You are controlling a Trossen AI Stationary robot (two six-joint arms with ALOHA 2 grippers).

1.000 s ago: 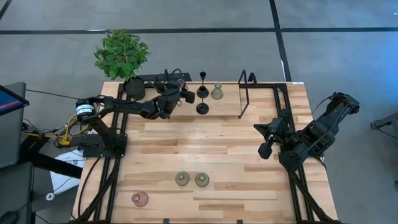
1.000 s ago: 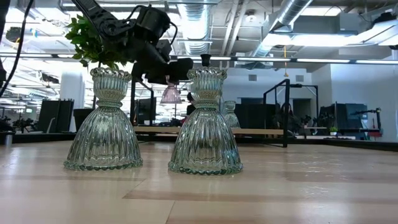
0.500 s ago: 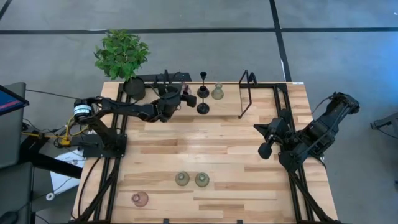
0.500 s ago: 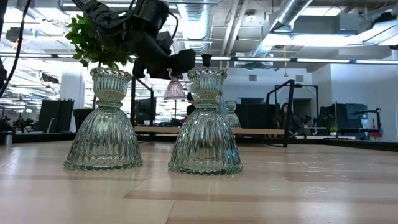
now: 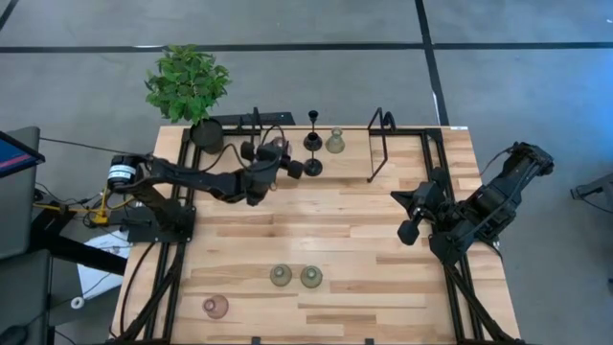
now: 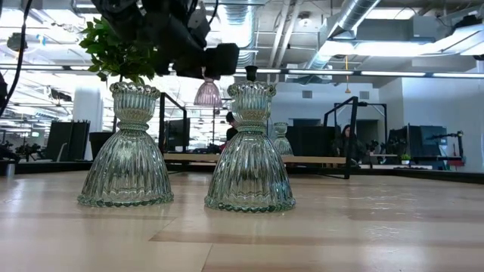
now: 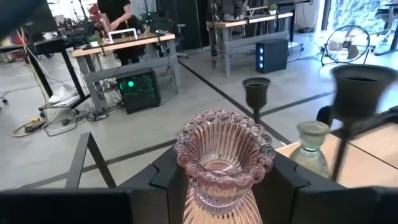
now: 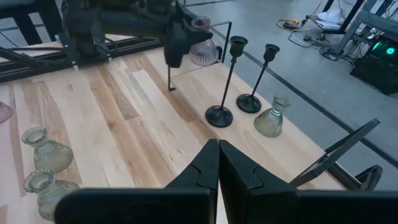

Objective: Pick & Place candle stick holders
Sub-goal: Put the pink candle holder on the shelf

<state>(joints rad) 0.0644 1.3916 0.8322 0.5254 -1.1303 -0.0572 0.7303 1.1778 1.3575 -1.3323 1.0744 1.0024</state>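
My left gripper [image 5: 283, 159] holds a pink ribbed glass candle stick holder [image 7: 221, 149] in the air above the table's far side; the low view shows it high up [image 6: 207, 92]. Just to its right stand two black thin-stemmed holders [image 5: 312, 142] [image 5: 312, 168] and an olive glass one [image 5: 334, 142], each on its base. Two more olive glass holders [image 5: 281, 276] [image 5: 311, 277] and another pink one [image 5: 215, 307] stand near the front edge. My right gripper [image 5: 407, 230] hangs shut above the table's right side, with nothing between its fingers. My left gripper pinches the pink holder between its two fingers [image 7: 166, 182], on the ribbed waist [image 7: 219, 186] just under the beaded rim. The fingers lie level and come from the table's left. The holder stands upright, rim up, lifted clear of the table.
A potted green plant [image 5: 188, 84] stands at the far left corner. Tall black wire frames stand at the far edge [image 5: 255, 121] and the far right [image 5: 377, 144]. Bare wood lies across the table's middle [image 5: 326, 220]. People sit at desks in the room behind.
My left gripper has swung toward the table's near edge and risen, carrying the pink holder upright. The holder now hangs higher and closer to the nearer black holder. The gap between its fingers has stayed the same.
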